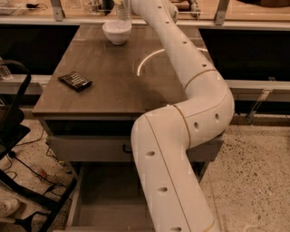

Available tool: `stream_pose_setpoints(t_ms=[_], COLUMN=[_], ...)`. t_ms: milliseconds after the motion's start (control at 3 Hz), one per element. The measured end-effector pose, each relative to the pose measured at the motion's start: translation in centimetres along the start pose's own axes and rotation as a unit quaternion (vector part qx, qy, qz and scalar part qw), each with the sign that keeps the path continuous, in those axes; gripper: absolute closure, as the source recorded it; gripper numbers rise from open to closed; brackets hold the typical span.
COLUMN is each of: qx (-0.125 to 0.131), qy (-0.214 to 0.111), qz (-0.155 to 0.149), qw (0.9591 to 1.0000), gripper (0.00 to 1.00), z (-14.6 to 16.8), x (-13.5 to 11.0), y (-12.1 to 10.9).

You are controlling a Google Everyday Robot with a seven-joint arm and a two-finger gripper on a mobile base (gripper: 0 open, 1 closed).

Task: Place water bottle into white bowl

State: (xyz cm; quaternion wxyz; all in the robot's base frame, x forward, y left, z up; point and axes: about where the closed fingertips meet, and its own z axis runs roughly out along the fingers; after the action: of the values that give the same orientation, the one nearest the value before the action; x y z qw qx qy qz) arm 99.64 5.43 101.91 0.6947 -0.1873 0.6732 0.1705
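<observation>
White tubular arm (181,136), dark round holes (196,124), gold seams (181,118), tool (128,2) at top edge

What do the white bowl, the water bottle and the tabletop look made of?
The white bowl looks like glazed ceramic, possibly hard plastic: plain white with a glossy sheen. The water bottle, just above it by the gripper at the top edge, looks like clear plastic: see-through. The table looks like wood-grain laminate or wood, satin: it reflects a curved light.
</observation>
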Motion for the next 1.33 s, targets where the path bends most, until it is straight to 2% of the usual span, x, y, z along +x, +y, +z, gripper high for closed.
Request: stream_pose_setpoints(t_ms=[667,1333], qx=[-0.017,-0.034], qy=[-0.003,0.011], qz=[0.007,0.025], qw=[0.9998,0.9990], gripper=[1.00,1.00], z=[0.4,1.9], x=[-0.3,2.2], y=[1.4,3.4])
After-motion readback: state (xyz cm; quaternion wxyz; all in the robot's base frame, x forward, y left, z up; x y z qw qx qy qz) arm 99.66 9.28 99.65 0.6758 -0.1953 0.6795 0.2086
